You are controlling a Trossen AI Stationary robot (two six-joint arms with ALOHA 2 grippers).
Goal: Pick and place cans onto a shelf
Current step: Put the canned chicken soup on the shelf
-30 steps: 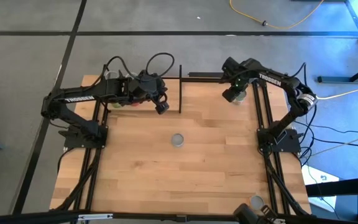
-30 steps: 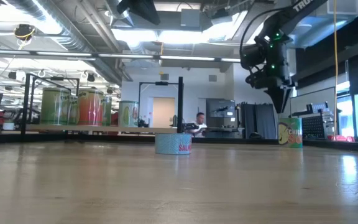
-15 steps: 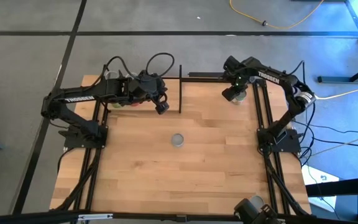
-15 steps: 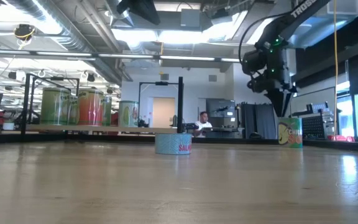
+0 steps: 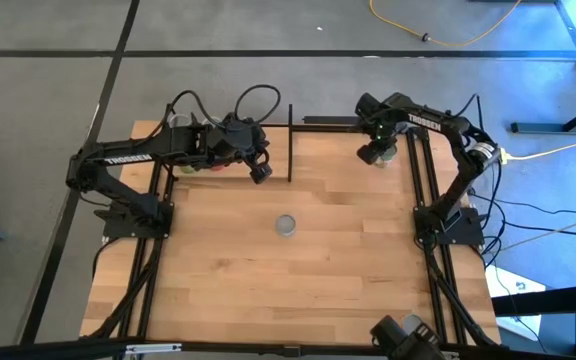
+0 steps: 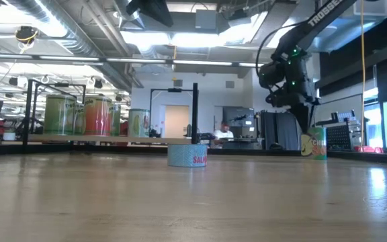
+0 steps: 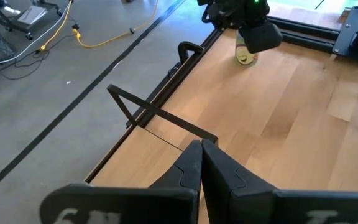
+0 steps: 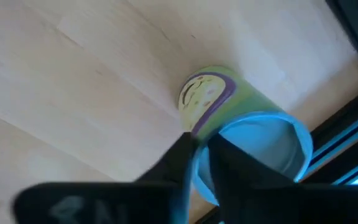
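Up at the far right corner of the worktop point(image 5: 328, 260) stands the green-yellow can point(image 8: 241, 118), upright, with a purple-edged emblem on its label and a pale silvery-blue round top; in the low view the same can point(image 6: 313, 144) shows beside the black frame rail, partly behind the arm. The right tool point(image 8: 201, 152) is directly over it, fingers down at the can's rim, one dark finger point(image 8: 176, 158) against the label side and the other over the lid. The gap between them looks narrow here, and whether they actually have the can gripped I cannot tell. From above, the right tool point(image 5: 376, 150) covers most of that can. Out in the middle of the worktop sits a low flat tin point(image 5: 286, 225), silvery top up, blue label with red lettering in the low view point(image 6: 187, 155), standing alone and well apart from both arms. Over on the far left, the shelf point(image 6: 106, 139) carries a row of cans point(image 6: 86, 115), green, red-orange and green-yellow labels, all upright between its black posts. The left tool point(image 7: 201, 163) hangs near the shelf's end post with its fingers pressed together and nothing between them. A person point(image 6: 224, 132) is visible far back in the room.
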